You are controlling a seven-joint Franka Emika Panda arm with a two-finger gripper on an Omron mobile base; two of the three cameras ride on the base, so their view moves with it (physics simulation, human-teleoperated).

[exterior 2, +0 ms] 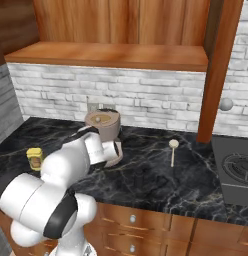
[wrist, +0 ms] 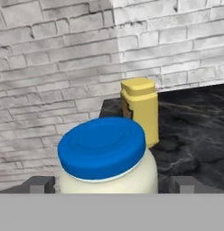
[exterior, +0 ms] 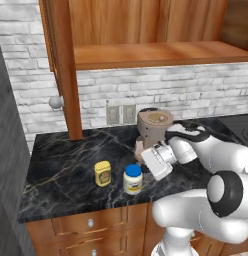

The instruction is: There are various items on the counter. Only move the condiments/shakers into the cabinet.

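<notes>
Nothing is in the cabinet (exterior: 146,52) yet; its shelf is bare. The white jar (exterior: 132,179) and yellow bottle (exterior: 102,173) stand near each other on the counter (exterior: 61,165). The gripper (wrist: 111,184) hovers at the jar with jaws spread wide on either side, not pinching it. I can't spot the black shaker.

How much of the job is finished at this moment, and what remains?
Nothing looks done: the cabinet shelf holds no container. In hand: the open gripper faces the white jar, which sits between its fingertips in the hand view, not yet gripped. Left: that jar and the yellow bottle stand on the counter. I cannot make out the black shaker. The coffee machine and wooden spoon should stay.
</notes>
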